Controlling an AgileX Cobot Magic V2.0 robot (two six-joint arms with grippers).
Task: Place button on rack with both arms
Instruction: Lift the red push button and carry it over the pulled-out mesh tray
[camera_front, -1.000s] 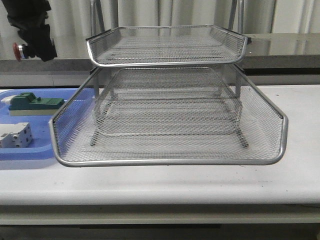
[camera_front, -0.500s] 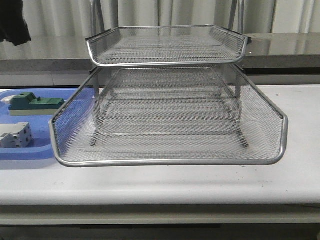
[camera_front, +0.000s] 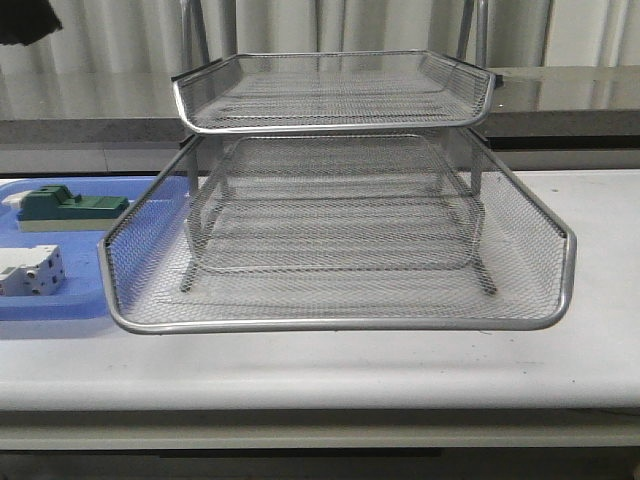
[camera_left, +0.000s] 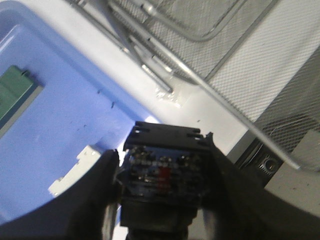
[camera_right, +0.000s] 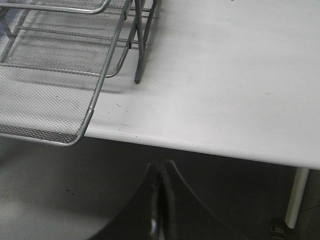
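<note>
My left gripper (camera_left: 163, 167) is shut on the button (camera_left: 165, 145). The button's black body and blue rear part show between the dark fingers (camera_left: 95, 192); a little of its red shows too. The gripper hangs high above the blue tray's edge, beside the rack (camera_left: 240, 75). In the front view only a dark scrap of the left arm (camera_front: 25, 20) shows at the top left corner. The silver wire-mesh rack (camera_front: 330, 200) stands mid-table, its lower tray pulled forward. My right gripper (camera_right: 161, 172) is shut and empty, high in front of the table's edge, near the rack's front right corner (camera_right: 75, 135).
A flat blue tray (camera_front: 60, 310) lies left of the rack with a green block (camera_front: 65, 207) and a white block (camera_front: 30, 270) in it. Both blocks show in the left wrist view, the green block (camera_left: 15, 95) and the white block (camera_left: 75, 170). The white table (camera_right: 225, 75) stretches right of the rack.
The left arm has risen with the button and almost left the front view at the top left. The rack and the blocks have not moved.
</note>
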